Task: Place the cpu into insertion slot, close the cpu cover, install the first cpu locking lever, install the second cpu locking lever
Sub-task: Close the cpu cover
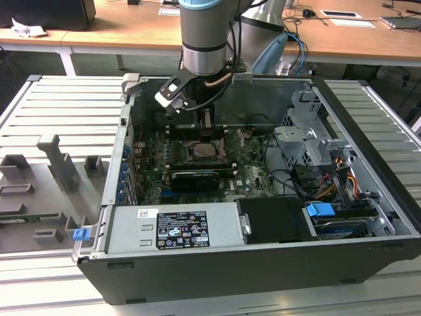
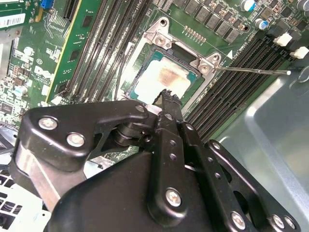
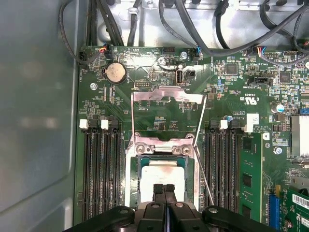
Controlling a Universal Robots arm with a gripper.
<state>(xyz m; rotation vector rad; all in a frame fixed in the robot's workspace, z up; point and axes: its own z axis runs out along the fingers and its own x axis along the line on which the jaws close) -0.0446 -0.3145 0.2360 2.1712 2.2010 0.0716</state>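
In the exterior view, grey fixtures (image 1: 62, 164) sit on the ribbed table (image 1: 72, 105) at nine o'clock. Just beside them at seven o'clock, a blue clip (image 1: 81, 233) sits at the corner of the open case (image 1: 263, 270). Inside the case, a silver power supply (image 1: 174, 227) lies along the near wall at six o'clock. The green board (image 1: 253, 172) lies behind it. The arm (image 1: 204, 39) comes down from twelve o'clock over the slot (image 1: 193, 152) near the board's middle. At three o'clock stands a metal drive cage (image 1: 306, 138), with a blue tab (image 1: 321, 214) at four o'clock.

In the first wrist view the cpu (image 3: 161, 174) lies flat in the slot, pale face up, between banks of black memory slots (image 3: 99, 169). The cover (image 3: 166, 95) is swung open off it, hinged edge just beside the cpu, and the board shows through its window. The end effector (image 3: 164, 188) is pressed together with nothing pinched, its tips over the cpu's edge. Whether they touch the cpu cannot be told. In the second wrist view a thin lever (image 2: 251, 71) juts out unlatched across the memory slots.
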